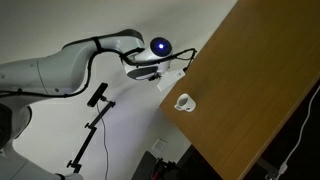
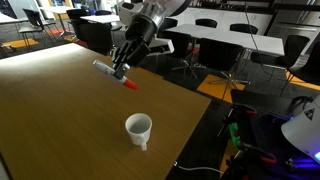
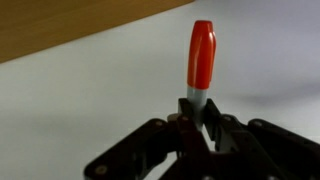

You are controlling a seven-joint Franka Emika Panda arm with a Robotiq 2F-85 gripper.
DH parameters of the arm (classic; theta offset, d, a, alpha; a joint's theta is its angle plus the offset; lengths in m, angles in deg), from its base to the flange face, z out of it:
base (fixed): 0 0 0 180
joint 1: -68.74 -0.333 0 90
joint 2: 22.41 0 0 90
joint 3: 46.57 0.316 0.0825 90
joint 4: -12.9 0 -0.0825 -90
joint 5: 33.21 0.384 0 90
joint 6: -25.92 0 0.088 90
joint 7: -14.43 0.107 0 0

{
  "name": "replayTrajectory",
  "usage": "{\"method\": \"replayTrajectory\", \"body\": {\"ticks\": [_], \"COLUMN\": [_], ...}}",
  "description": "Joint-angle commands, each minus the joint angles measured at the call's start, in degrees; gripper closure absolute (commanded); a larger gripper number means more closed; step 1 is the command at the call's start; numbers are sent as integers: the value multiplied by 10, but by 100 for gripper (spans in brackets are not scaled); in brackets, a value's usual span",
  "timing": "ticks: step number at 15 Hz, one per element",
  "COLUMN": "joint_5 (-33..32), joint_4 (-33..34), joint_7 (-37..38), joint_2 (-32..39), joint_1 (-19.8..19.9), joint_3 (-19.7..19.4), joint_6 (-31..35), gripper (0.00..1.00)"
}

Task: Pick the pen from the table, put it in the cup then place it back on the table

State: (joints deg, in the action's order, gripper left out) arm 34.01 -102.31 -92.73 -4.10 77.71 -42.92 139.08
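Wrist view: pen (image 3: 202,55) pinched by gripper (image 3: 198,108), pickup judged done; placing into cup (image 2: 139,129), return to table (image 2: 60,110) pending.

1. The cup (image 2: 138,128) is stood upright on the table (image 2: 50,110), close to the table's near edge.
2. The pen (image 2: 128,83) is held clear of the table top, behind the cup and well apart from it.
3. The pen is clamped between the jaws of the gripper (image 2: 120,72), which is set above it.
4. In the wrist view, the pen (image 3: 202,55) is seen projecting beyond the gripper (image 3: 200,115), with the table (image 3: 60,25) lying farther off.
5. In an exterior view, the gripper (image 1: 165,72) is placed by the table's edge, beside the cup (image 1: 184,101) but apart from it.
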Motion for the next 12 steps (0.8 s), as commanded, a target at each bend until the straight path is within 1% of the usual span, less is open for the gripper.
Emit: {"method": "replayTrajectory", "body": {"ticks": [1, 4, 7, 11, 12], "joint_5": [-4, 14, 24, 44, 43], "joint_4": [11, -1, -4, -3, -5], "joint_7": [-77, -148, -199, -268, -268], "joint_2": [14, 17, 29, 55, 61], "joint_1": [-13, -10, -7, 1, -1], "joint_3": [-18, -23, -27, -31, -34], "joint_6": [-32, -30, -46, -107, -114], "gripper": [95, 95, 95, 95, 95]}}
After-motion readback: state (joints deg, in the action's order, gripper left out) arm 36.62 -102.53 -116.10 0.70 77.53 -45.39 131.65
